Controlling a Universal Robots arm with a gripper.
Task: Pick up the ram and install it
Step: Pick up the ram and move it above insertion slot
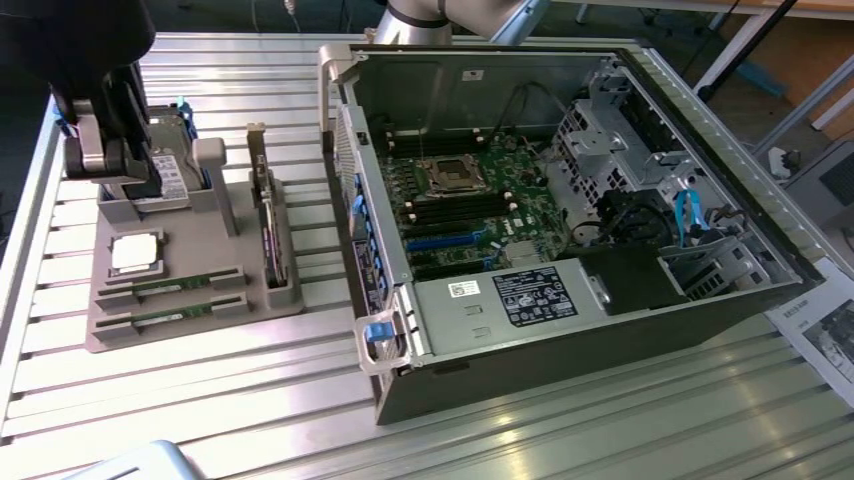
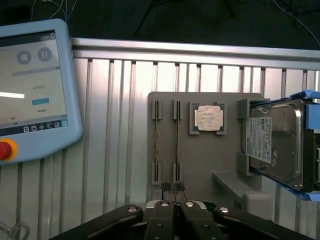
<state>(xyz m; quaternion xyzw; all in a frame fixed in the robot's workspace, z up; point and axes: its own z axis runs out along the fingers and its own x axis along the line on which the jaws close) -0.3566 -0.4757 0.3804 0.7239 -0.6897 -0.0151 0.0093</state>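
Slatted metal table point(image 1: 267, 400) in the exterior view: a grey holder point(image 1: 200, 325) sits to the exterior view's left of an open computer case point(image 1: 561, 330). The ram point(image 1: 167, 286) lies in a slot at the holder's front, apart from the gripper point(image 1: 104, 160) hanging over the holder's far end. In the wrist view, the gripper point(image 2: 172, 186) has its fingers pressed together, empty, with the tips just beside one end of the ram point(image 2: 177, 140).

We saw bright light, glare streaks on the table point(image 1: 514, 440) just beside the computer case point(image 1: 441, 85), its interior dim.
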